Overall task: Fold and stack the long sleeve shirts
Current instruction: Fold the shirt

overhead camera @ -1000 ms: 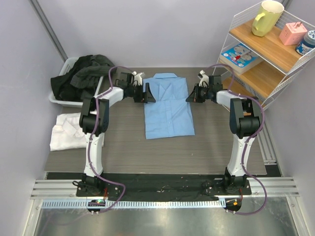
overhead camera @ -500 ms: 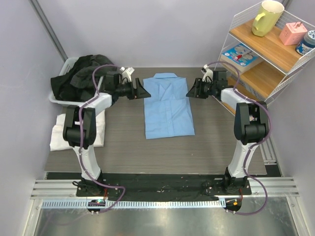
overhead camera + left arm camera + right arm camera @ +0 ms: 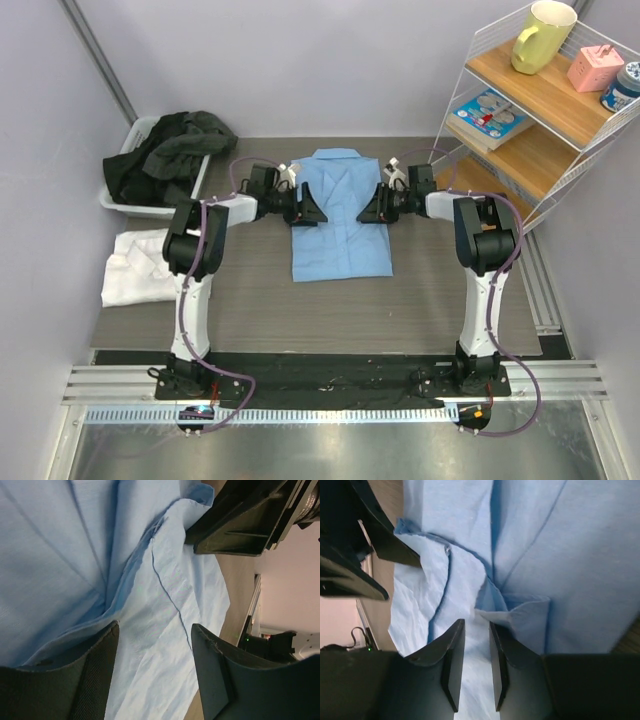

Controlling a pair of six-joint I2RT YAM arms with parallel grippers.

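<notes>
The light blue shirt [image 3: 340, 225] lies folded, collar at the far end, in the middle of the table. My left gripper [image 3: 306, 208] is at its left edge below the collar, jaws part open over the cloth [image 3: 150, 580], holding nothing. My right gripper [image 3: 371, 207] is at the shirt's right edge, jaws only narrowly apart over the cloth [image 3: 470, 560], with a raised fold [image 3: 520, 612] just beside one finger; nothing shows between the fingers. Each wrist view shows the other gripper across the shirt. The white shirt [image 3: 140, 268] lies crumpled at the table's left edge.
A white bin [image 3: 125, 195] of dark clothes [image 3: 165, 150] stands at the back left. A wire shelf [image 3: 540, 140] with a yellow mug [image 3: 542, 35], a pink box and a book stands at the back right. Purple walls close in the table.
Both grippers have moved inward from beside the collar onto the blue shirt's left and right edges. The shirt itself has not shifted.
</notes>
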